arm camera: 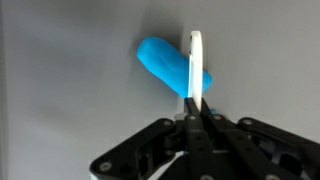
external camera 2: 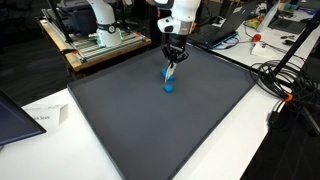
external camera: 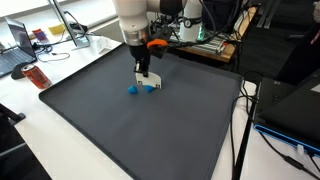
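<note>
- a dark grey mat (external camera: 150, 130) covers most of a white table (external camera: 40, 140); in both exterior views the mat looks flat and matte.
- around it is a cluttered lab: an open laptop (external camera: 14, 45) off the mat's 10 o'clock corner in an exterior view, and black cables (external camera: 245, 120) trailing down the 3 o'clock side.
- in an exterior view the base of the same robot arm (external camera 2: 100, 20) stands on a bench beyond the mat at 11 o'clock, and a sheet of paper (external camera 2: 45, 115) lies at 8 o'clock. its print is too small to read.
- the gripper (arm camera: 195, 108) points straight down near the mat's 12 o'clock edge, with an orange part (external camera: 157, 43) on its wrist.
- its fingers are pressed together and pinch a broad, thin white plate (arm camera: 195, 60), seen edge-on in the wrist view and sticking out toward 12 o'clock.
- a blue piece (arm camera: 162, 60) lies on the mat at 11 o'clock from the fingertips. the plate crosses its 3 o'clock end; i can't tell whether they touch.
- in an exterior view the blue shows on both sides of the gripper's tip (external camera: 146, 78), one patch at 8 o'clock and one at 4 o'clock.
</note>
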Controlling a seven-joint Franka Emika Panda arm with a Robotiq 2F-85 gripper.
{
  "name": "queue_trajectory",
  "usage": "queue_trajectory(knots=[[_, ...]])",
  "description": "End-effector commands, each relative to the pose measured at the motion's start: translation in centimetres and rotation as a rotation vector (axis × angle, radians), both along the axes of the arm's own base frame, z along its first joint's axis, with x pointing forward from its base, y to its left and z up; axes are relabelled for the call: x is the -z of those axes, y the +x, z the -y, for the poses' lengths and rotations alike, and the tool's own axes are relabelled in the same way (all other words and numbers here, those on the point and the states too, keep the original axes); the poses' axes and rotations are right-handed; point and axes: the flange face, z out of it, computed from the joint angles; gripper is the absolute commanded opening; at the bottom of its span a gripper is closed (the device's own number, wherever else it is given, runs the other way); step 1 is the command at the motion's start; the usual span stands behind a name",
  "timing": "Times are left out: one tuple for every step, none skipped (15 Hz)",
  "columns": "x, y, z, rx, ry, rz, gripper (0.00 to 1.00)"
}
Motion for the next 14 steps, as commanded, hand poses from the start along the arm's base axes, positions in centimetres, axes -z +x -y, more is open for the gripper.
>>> queue_trajectory(knots=[[1.8,0.5,0.1,0.021,0.024,-0.006,0.01],[2.1,0.4,0.1,0.027,0.027,-0.009,0.01],[2.3,0.2,0.1,0.03,0.035,-0.013,0.01],[2.5,0.0,0.1,0.038,0.042,-0.016,0.01],[2.6,-0.4,0.1,0.043,0.054,-0.017,0.01],[0.9,0.2,0.1,0.025,0.019,-0.012,0.01],[0.9,0.2,0.2,0.026,0.02,-0.012,0.04],[0.9,0.2,0.1,0.026,0.02,-0.011,0.04],[0.9,0.2,0.1,0.026,0.02,-0.011,0.04],[0.9,0.2,0.1,0.026,0.02,-0.011,0.04],[0.9,0.2,0.1,0.025,0.02,-0.011,0.04],[0.9,0.2,0.1,0.025,0.02,-0.011,0.04],[0.9,0.2,0.1,0.025,0.02,-0.011,0.01],[1.4,0.2,0.3,0.021,0.031,-0.021,0.01]])
